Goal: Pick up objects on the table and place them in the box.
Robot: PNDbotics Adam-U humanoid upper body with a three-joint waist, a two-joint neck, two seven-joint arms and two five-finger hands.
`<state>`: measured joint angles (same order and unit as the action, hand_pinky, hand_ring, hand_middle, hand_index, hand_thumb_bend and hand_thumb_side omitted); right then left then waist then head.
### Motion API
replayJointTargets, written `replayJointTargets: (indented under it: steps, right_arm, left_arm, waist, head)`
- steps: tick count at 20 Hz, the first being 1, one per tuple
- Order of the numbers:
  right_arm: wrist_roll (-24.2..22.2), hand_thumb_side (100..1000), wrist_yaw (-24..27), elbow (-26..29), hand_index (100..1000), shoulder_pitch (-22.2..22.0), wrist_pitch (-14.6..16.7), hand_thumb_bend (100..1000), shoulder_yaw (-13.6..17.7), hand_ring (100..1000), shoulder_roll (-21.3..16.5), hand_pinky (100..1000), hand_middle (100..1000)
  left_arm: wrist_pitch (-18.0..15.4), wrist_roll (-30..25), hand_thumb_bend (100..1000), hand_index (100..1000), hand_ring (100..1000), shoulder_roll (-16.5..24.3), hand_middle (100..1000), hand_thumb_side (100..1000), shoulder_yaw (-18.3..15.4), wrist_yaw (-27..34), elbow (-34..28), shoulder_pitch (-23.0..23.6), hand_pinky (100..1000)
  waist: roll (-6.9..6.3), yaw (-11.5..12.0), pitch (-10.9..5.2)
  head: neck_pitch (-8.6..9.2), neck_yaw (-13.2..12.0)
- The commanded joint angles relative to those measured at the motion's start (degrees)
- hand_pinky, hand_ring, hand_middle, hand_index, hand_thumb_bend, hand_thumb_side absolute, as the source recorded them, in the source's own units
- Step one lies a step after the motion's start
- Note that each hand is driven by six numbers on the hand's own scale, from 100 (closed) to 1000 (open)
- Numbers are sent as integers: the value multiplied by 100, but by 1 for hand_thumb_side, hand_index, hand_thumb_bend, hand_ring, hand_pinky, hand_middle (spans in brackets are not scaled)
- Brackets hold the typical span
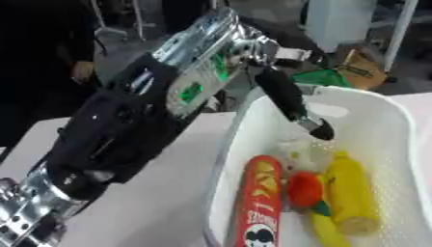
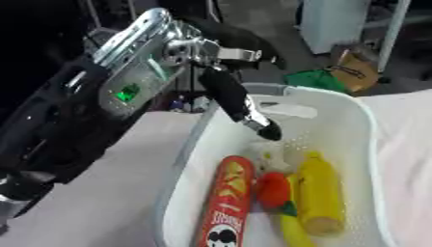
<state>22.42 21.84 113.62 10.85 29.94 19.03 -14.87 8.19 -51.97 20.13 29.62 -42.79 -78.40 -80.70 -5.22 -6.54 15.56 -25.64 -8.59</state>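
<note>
The left arm (image 1: 127, 125) is seen entering from the lower left and reaching diagonally over the table (image 1: 152, 202) toward the basket (image 2: 371, 144). The left hand (image 1: 291, 99) is held above the basket's near-left rim, with a finger (image 2: 240, 108) slanting down into the opening; nothing is held. The finger's tip is apart from the contents. Inside the basket, lying left to right: a red can (image 1: 257, 202), a small red-orange item (image 1: 305, 189), and a yellow bottle (image 1: 350, 195). A pale item (image 1: 300, 149) is seen just behind them, unidentified. The right hand is out of view.
</note>
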Motion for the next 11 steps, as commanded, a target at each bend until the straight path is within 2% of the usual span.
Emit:
replayJointTargets:
  steps: [1, 4, 7, 8, 9, 10, 11]
  right_arm:
    - [-21, 808, 40, 97, 523, 54, 2, 100, -3, 391, -163, 332, 403]
    - [-23, 808, 43, 97, 523, 57, 7, 100, -5, 391, -164, 332, 403]
    - [-29, 807, 45, 97, 523, 58, 20, 100, -7, 392, -163, 332, 403]
    - [-29, 807, 46, 97, 523, 59, 27, 100, -4, 392, -160, 332, 404]
    - [-29, 807, 47, 97, 523, 60, 32, 100, -2, 392, -159, 332, 404]
    - [-25, 806, 49, 97, 522, 64, 46, 100, 4, 391, -153, 332, 404]
    - [-22, 804, 50, 97, 522, 68, 54, 100, 9, 391, -152, 331, 404]
  left_arm:
    - [-20, 1, 732, 1000, 879, 28, 945, 732, -124, 40, -33, -166, 704]
    - [-17, 1, 726, 1000, 872, 15, 937, 744, -163, 63, -60, -166, 696]
    - [50, 5, 616, 1000, 843, 29, 905, 868, -323, 117, -252, -153, 673]
    - [128, 165, 569, 1000, 827, 44, 893, 963, -472, 142, -396, -128, 661]
    - [216, 376, 569, 1000, 827, 64, 893, 963, -572, 185, -524, -86, 661]
    - [373, 812, 393, 1000, 792, 107, 861, 1000, -803, 242, -715, -13, 628]
    - [539, 1336, 318, 1000, 765, 153, 836, 1000, -948, 335, -875, 80, 598]
  waist:
    - [35, -3, -89]
    - [42, -1, -82]
    - [60, 10, -73]
    - [75, 25, -68]
    - [81, 33, -65]
    - [103, 52, -58]
    - [113, 63, -53]
  head:
    - [28, -20]
    - [27, -20]
    - [18, -13]
    - [4, -15]
    - [-4, -16]
    - [-30, -11]
    - [-44, -9]
